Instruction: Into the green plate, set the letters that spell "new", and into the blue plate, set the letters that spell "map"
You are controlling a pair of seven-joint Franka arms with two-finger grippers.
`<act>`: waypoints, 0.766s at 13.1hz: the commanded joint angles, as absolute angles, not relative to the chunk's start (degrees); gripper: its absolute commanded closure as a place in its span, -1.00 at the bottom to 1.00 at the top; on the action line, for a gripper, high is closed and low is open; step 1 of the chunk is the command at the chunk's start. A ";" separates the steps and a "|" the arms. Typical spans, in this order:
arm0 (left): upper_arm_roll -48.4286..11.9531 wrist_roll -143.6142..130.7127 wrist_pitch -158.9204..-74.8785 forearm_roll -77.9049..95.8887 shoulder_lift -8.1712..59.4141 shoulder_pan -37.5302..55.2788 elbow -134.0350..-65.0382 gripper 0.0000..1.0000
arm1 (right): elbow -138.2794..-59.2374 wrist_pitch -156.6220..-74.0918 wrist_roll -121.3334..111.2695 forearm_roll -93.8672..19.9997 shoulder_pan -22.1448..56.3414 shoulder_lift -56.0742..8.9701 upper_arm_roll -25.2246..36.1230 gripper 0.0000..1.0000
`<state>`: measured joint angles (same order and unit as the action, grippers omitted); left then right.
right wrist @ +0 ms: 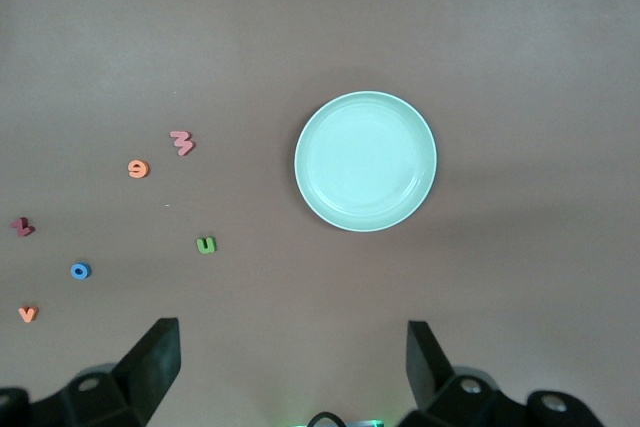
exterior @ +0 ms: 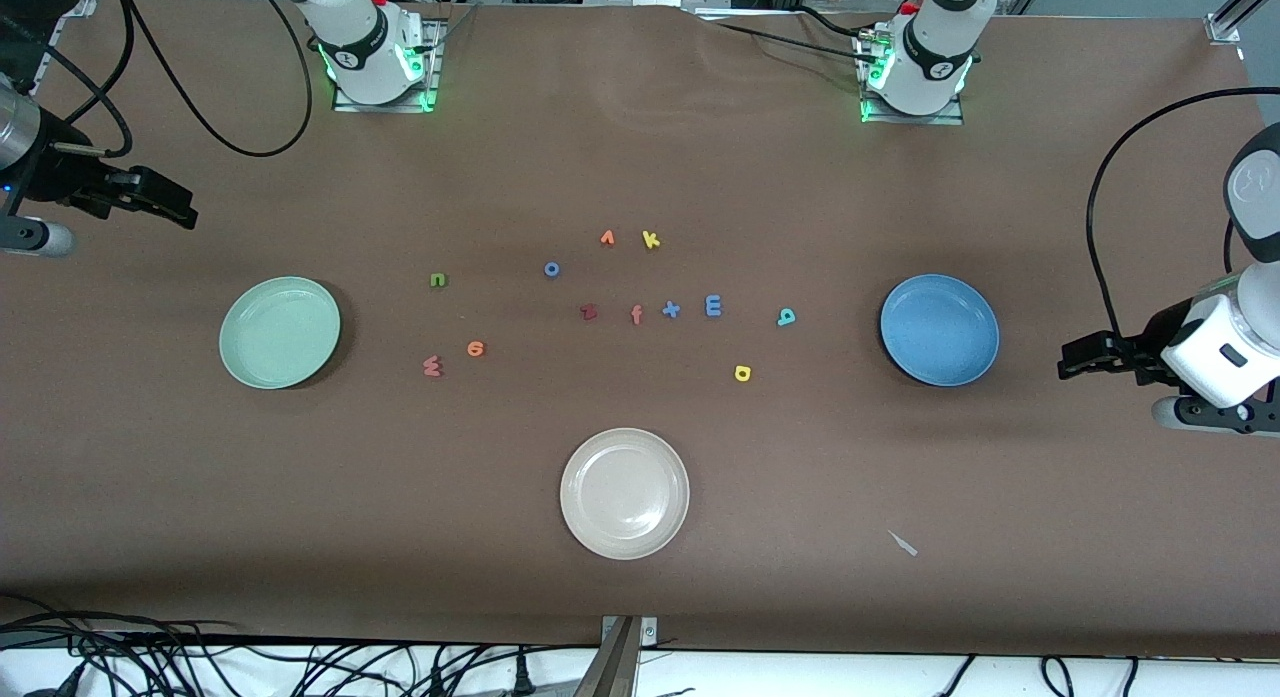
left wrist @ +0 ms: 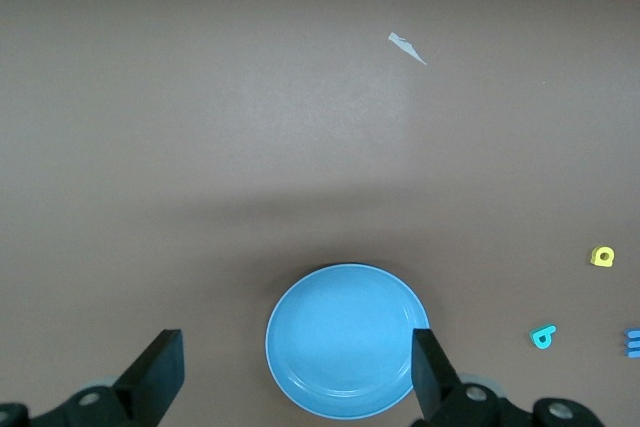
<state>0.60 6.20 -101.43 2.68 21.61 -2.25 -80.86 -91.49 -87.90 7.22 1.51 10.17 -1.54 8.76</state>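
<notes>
A brown cloth-covered table spans the room, black cables tangled along its white edge.

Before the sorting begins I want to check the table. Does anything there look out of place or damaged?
One thing: a small pale scrap, like torn paper or tape, lies on the brown table, nearer the front camera than the blue plate. It is no letter. All plates sit flat.

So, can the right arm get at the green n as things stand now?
Probably yes. The right pincer is open and holds nothing, and the green n lies flat by itself on the table, apart from the green plate and the other letters, so nothing blocks a descent.
</notes>
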 commanded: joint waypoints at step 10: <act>1.05 7.91 -101.07 3.78 20.65 -1.93 -82.79 -1.00 | -91.41 -87.54 8.35 2.55 10.55 -1.32 7.82 -1.00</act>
